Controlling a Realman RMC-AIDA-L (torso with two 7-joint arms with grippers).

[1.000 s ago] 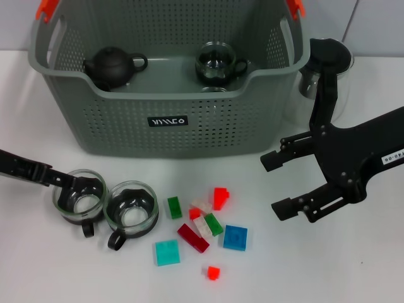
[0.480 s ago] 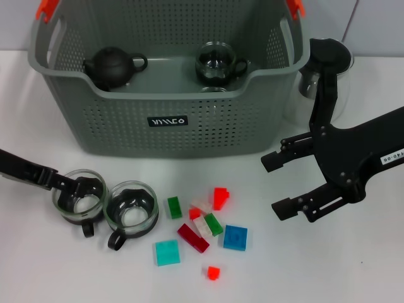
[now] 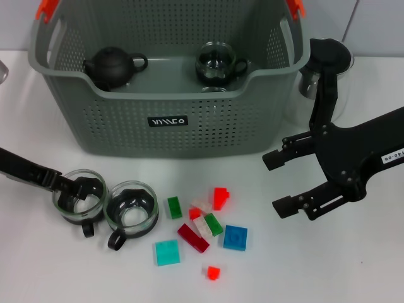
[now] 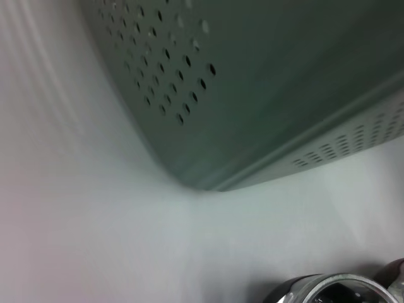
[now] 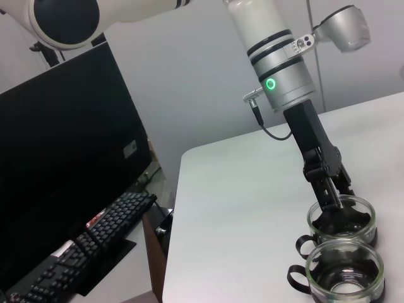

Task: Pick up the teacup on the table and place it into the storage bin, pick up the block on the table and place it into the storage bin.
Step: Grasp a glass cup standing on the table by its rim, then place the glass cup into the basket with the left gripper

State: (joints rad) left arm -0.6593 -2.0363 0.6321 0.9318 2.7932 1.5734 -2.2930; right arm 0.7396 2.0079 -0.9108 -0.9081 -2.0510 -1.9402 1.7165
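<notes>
Two glass teacups with black handles stand on the white table in front of the storage bin [image 3: 170, 120]. My left gripper [image 3: 81, 187] reaches in from the left and is open at the far rim of the left teacup [image 3: 78, 205], which rests on the table. In the right wrist view the same gripper [image 5: 331, 202] dips into that teacup [image 5: 344, 226]. The second teacup [image 3: 131, 213] stands right beside it. Several coloured blocks [image 3: 235, 237] lie scattered to the right of the cups. My right gripper [image 3: 271, 184] hovers open, right of the blocks.
Inside the bin sit a black teapot [image 3: 110, 65] and another glass teacup [image 3: 216, 63]. A glass jug [image 3: 328, 69] stands behind my right arm. The left wrist view shows the bin's perforated wall [image 4: 252, 76] close by. A monitor [image 5: 63, 158] and keyboard [image 5: 101, 233] lie beyond the table edge.
My left gripper has shifted slightly at the left teacup's rim, and the cup has not moved. The right arm has not moved.
</notes>
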